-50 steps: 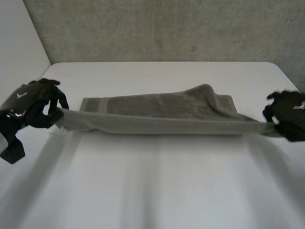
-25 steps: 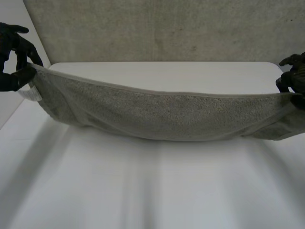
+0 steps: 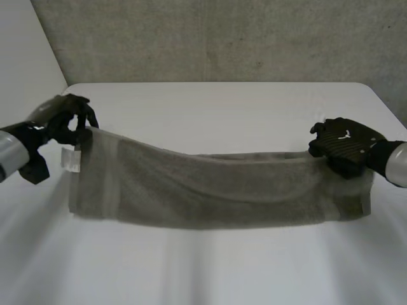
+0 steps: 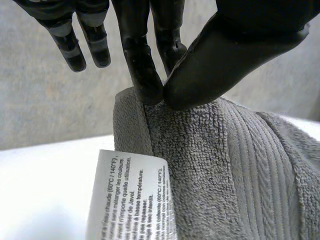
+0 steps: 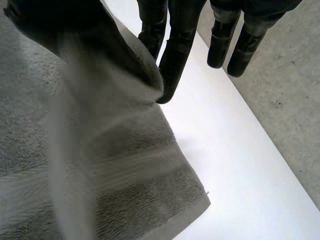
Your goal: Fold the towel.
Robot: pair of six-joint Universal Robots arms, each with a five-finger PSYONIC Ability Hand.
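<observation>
At the left, above the white table (image 3: 210,101): left hand (image 3: 62,124) lifted, pinching the grey terry towel (image 3: 216,190) at its upper corner. In the left wrist view, clamped between thumb and one fingertip (image 4: 145,85) right on the hem; other fingers straight, spread and off the cloth. Just below the pinch, hanging free from the side hem: a white care label (image 3: 71,159).

Across the middle: hung as a wide, shallow sheet between both hands, long axis running left to right across the table, parallel to the table's near edge. Top edge sagging at the centre, so not pulled fully taut. Lower edge down near the tabletop; cannot tell whether touching or just clear of it.

At the right: right hand (image 3: 346,146) lower than the left, so the top edge slopes slightly down toward it. In the right wrist view, gripping the opposite upper corner against one finger (image 5: 172,65), thumb apparently on the near side of the cloth; remaining fingers straight and clear, the corner below drooping over the table.

Probably held by the two corners of one long edge to let the weight smooth out wrinkles and keep both ends level for laying one half over the other.
</observation>
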